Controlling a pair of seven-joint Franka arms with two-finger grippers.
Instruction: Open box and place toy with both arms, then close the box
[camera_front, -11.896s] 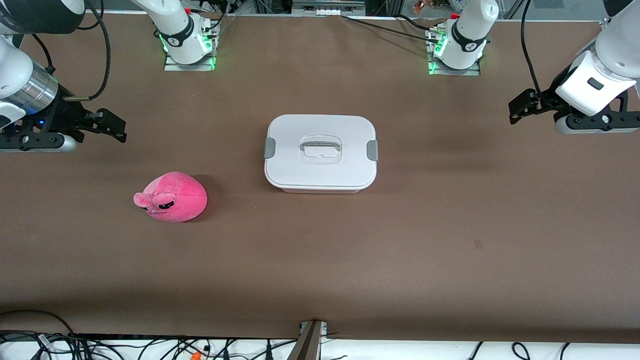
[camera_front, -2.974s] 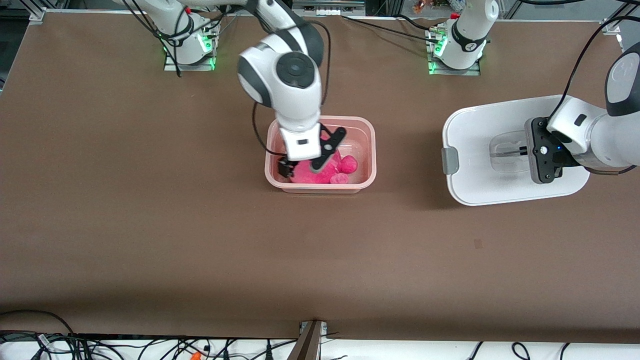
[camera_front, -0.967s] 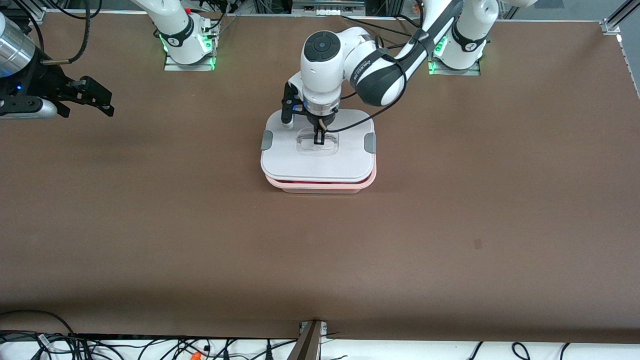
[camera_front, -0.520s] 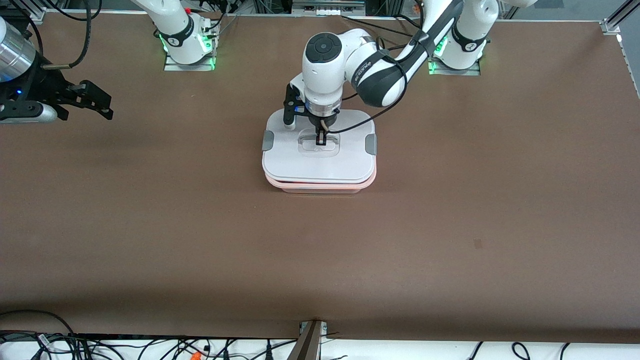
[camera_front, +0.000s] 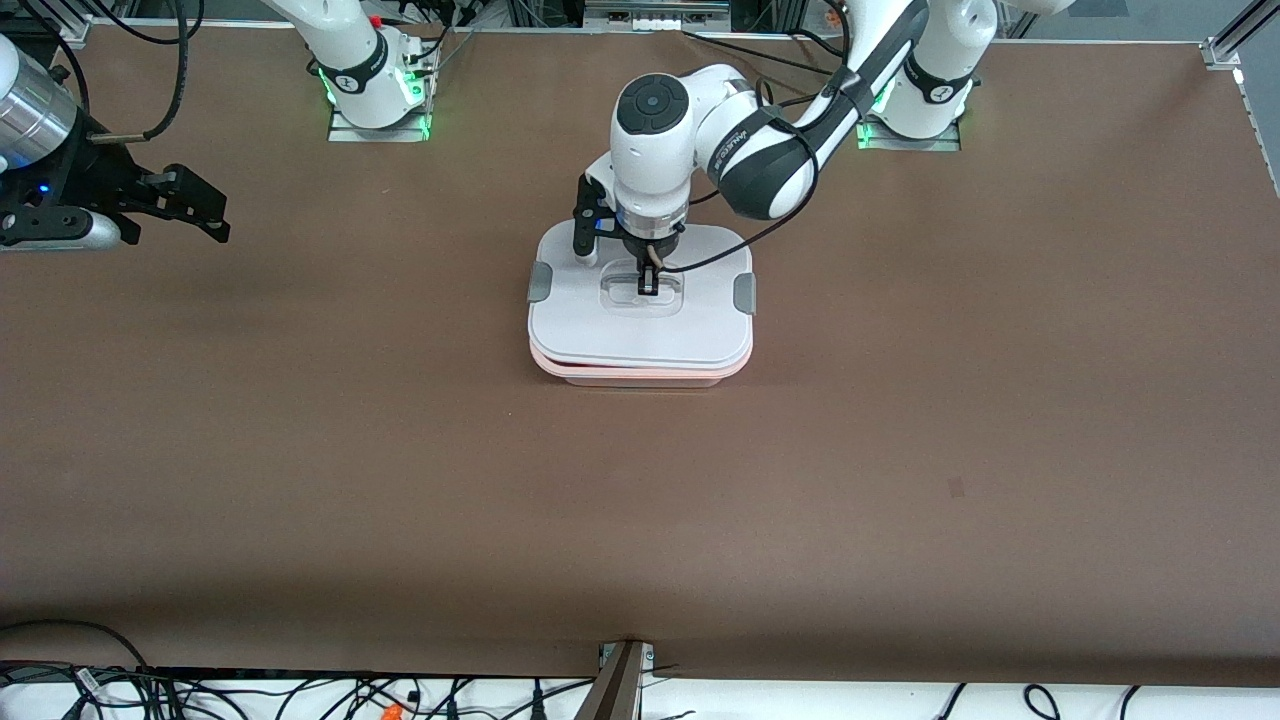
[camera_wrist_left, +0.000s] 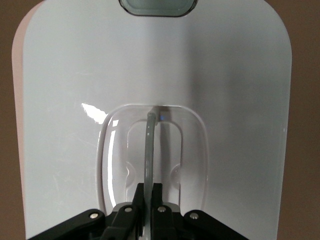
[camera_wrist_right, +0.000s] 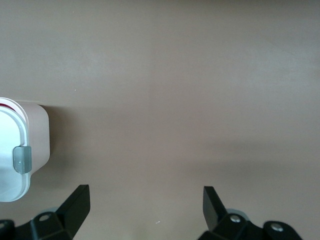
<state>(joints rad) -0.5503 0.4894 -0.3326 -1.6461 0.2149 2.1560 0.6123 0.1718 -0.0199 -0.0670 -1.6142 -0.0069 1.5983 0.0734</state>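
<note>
The box stands mid-table with its white lid (camera_front: 640, 330) over the pink tub (camera_front: 640, 377); a thin pink rim shows along the edge nearer the front camera. My left gripper (camera_front: 646, 288) is shut on the lid's clear handle (camera_wrist_left: 149, 145), with its jaws pinched on the handle bar in the left wrist view (camera_wrist_left: 149, 192). My right gripper (camera_front: 210, 208) is open and empty over bare table at the right arm's end; its wrist view (camera_wrist_right: 146, 200) shows the box's end (camera_wrist_right: 35, 140) with a grey clip (camera_wrist_right: 20, 159). The toy is hidden.
Grey clips sit at both ends of the lid (camera_front: 540, 281) (camera_front: 744, 293). The brown table (camera_front: 900, 450) spreads wide around the box. The arm bases (camera_front: 375, 90) (camera_front: 915, 95) stand farthest from the front camera.
The left gripper has shifted the lid slightly toward the left arm's end and down, so less pink rim shows. The right gripper has barely moved.
</note>
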